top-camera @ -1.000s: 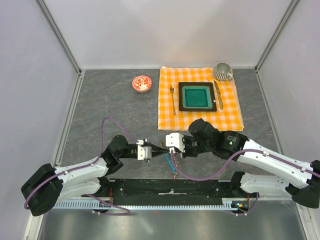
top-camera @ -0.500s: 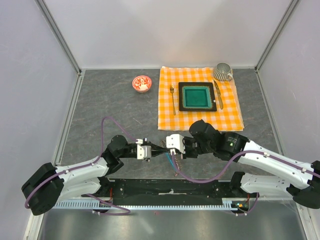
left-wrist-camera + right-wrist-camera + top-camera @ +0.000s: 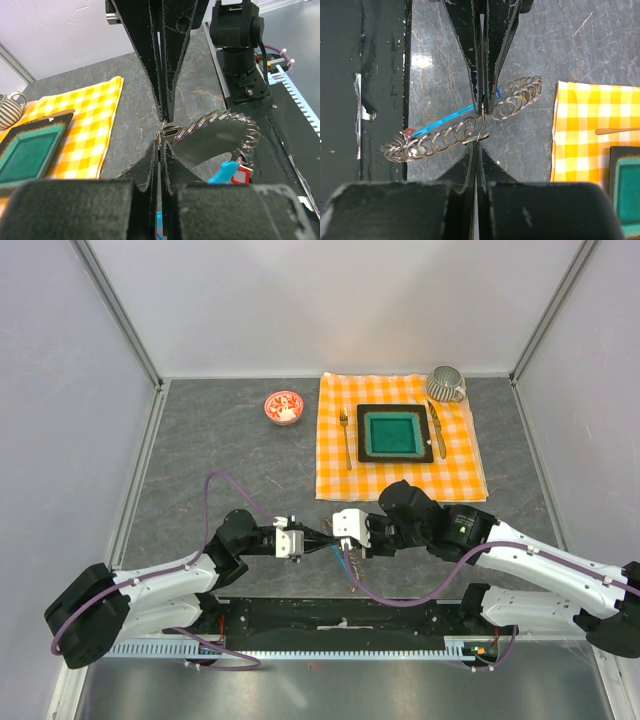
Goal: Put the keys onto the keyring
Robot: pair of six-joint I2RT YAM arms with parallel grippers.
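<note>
Left wrist view puts the two claws tip to tip. The left gripper comes up from 6 o'clock and the right gripper comes down from 12, each pressed together on a different end of the keyring. Holding the two ends close together looks meant to steady the wire and work a gap open so a key can slide on.

From the pinch, the coil of loops arcs toward 3 o'clock and appears held above the table. The keys and a cyan piece hang at about 4 o'clock. They seem to be on the coil already, though I cannot tell how many.

From the top camera, the meeting point sits at 6 o'clock by the near edge, a little apart from the checked cloth at 1 o'clock, which I judge gives free working room.
</note>
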